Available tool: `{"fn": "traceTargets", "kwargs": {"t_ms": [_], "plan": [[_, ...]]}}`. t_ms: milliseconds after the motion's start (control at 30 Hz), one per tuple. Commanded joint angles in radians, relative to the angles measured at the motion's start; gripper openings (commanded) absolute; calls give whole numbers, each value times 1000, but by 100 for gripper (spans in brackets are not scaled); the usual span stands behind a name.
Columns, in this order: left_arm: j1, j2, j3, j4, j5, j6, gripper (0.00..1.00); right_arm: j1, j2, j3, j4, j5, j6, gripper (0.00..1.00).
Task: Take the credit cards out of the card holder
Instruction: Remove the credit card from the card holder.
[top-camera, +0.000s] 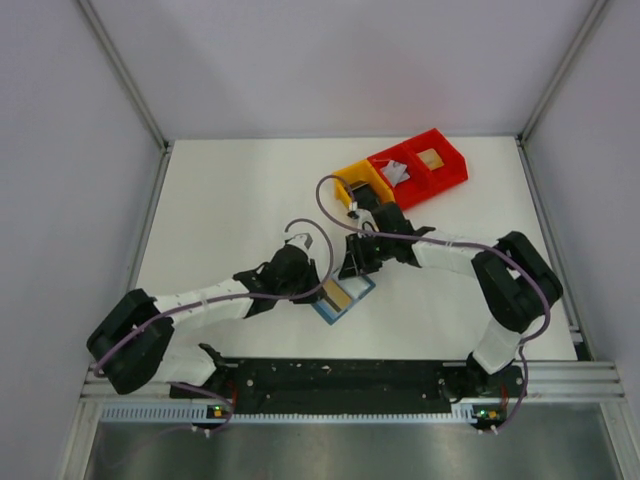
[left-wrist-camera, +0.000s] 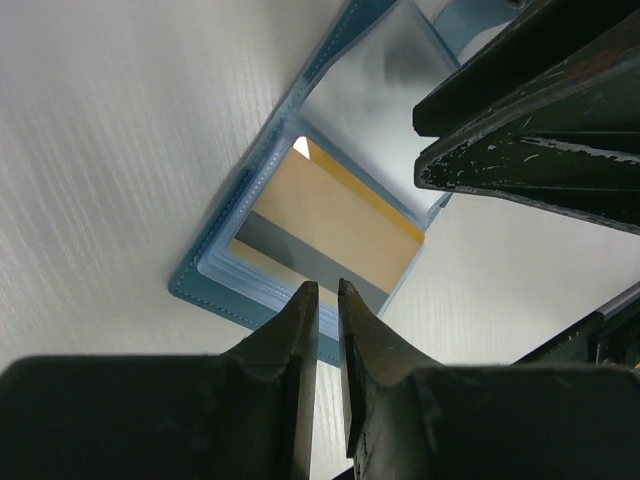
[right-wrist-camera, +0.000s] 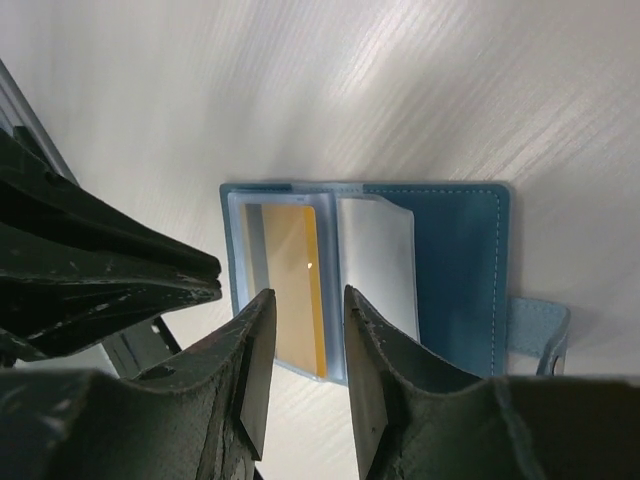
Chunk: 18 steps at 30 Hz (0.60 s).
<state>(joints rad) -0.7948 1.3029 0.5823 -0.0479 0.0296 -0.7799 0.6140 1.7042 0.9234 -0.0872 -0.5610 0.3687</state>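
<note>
**Q:** How far along is the task at this stage?

**A:** At an early stage, by appearance. The card holder (right-wrist-camera: 455, 260) lies open on the tabletop (top-camera: 230, 200), near the middle and between the two arms. A tan-yellow card (right-wrist-camera: 297, 270) sits inside a clear sleeve on one leaf, not yet drawn out. The opposite sleeve looks pale, and whether it holds a card cannot be told. Pale and tan items lie in the red bin (top-camera: 452, 172) at the far right, too small to identify.

**Q:** And the grippers?

**A:** The right gripper (right-wrist-camera: 308, 300) is moderately open over the tan-yellow card and holds nothing. The left gripper (left-wrist-camera: 328, 292) is all but closed, showing only a thin slit with nothing in it, at the holder's edge. Contact cannot be confirmed.

**Q:** Is any lettering legible?

**A:** No. Neither the card nor the holder shows a readable brand, number or label; the card bears only a plain grey stripe.
</note>
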Motion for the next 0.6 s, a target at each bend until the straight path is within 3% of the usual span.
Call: {"fn": "traceTargets", "kwargs": {"t_ms": [0, 333, 567], "plan": [[0, 48, 27, 40, 12, 15, 16, -7, 34, -3, 107, -65, 21, 33], [3, 142, 16, 36, 43, -21, 0, -7, 103, -15, 126, -102, 18, 33], [5, 141, -12, 26, 46, -24, 0, -7, 121, -17, 127, -140, 9, 27]]}}
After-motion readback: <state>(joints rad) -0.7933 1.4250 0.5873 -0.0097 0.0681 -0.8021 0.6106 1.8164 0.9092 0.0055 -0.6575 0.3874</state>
